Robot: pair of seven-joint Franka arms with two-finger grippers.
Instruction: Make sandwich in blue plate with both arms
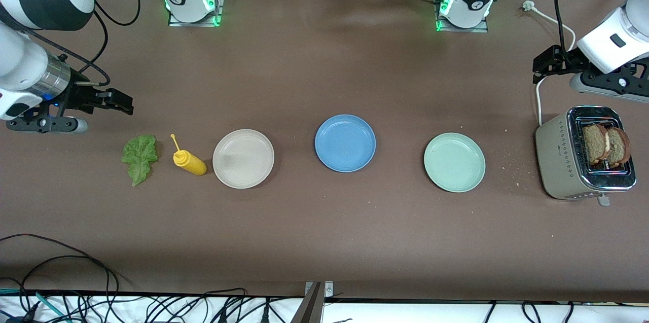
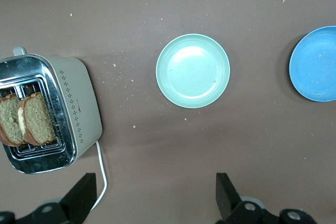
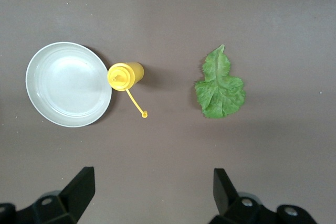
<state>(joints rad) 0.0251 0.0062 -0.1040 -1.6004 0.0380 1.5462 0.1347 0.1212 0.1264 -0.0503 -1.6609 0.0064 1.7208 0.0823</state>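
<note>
On toaster [image 1: 563,160]: two bread slices [image 1: 606,144], stiff, crumbly; grasp top edges. Lettuce [image 1: 139,157] limp, light; pinch stem. Left gripper [image 2: 152,195], right gripper [image 3: 149,192] wide, empty. Blue plate [image 1: 345,143] bare.

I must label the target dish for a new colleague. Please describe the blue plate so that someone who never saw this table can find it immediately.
Three round plates lie in a row across the middle of the brown table. The blue plate is the middle one, between the beige plate toward the right arm's end and the mint-green plate toward the left arm's end. It is the only medium-blue one, empty, and sits slightly farther from the front camera than its neighbours.
</note>
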